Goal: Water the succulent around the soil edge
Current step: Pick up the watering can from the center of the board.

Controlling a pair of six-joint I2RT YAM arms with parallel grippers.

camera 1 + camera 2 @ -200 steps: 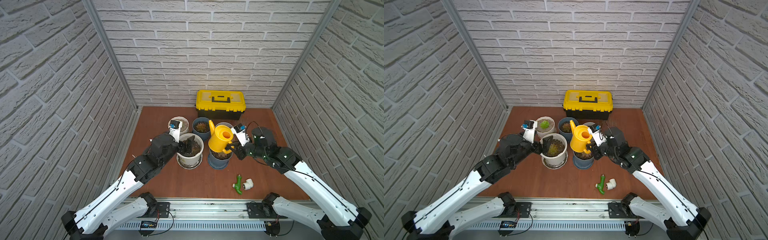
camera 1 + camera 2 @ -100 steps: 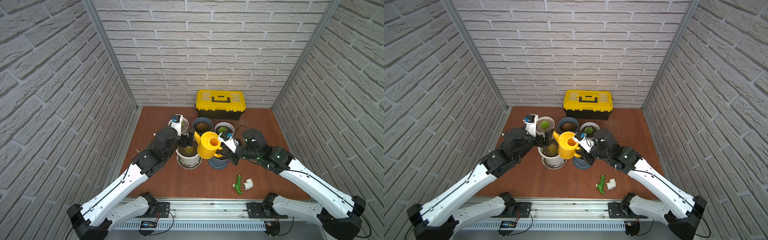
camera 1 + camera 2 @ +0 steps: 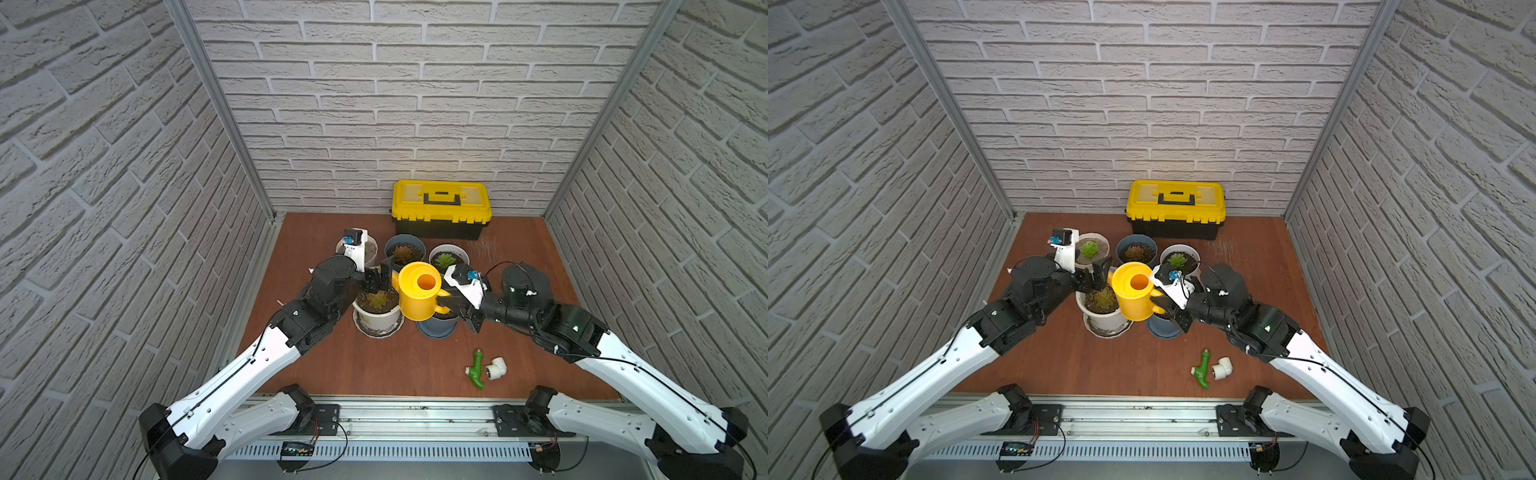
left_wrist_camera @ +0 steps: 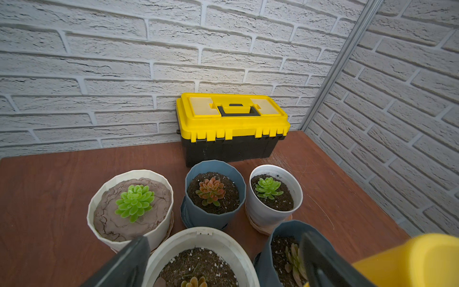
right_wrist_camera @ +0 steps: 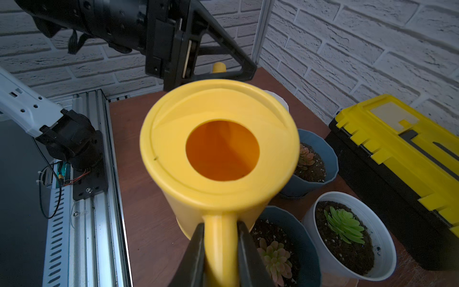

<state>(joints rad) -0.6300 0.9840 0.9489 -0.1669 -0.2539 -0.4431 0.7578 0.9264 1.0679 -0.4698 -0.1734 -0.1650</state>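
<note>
The right end effector (image 5: 220, 251) is clamped on the handle of the yellow plastic watering can (image 3: 417, 297). The can is held at the white round pot (image 3: 376, 322), whose succulent (image 3: 377, 299) sits in front of the yellow-and-black toolbox (image 3: 440, 208). The left end effector (image 3: 379, 274) hovers over that pot, wide open. To do this well, pour slowly around the rim and spare the leaves. The brown wooden tabletop (image 3: 374, 365) is enclosed by white brick walls.
</note>
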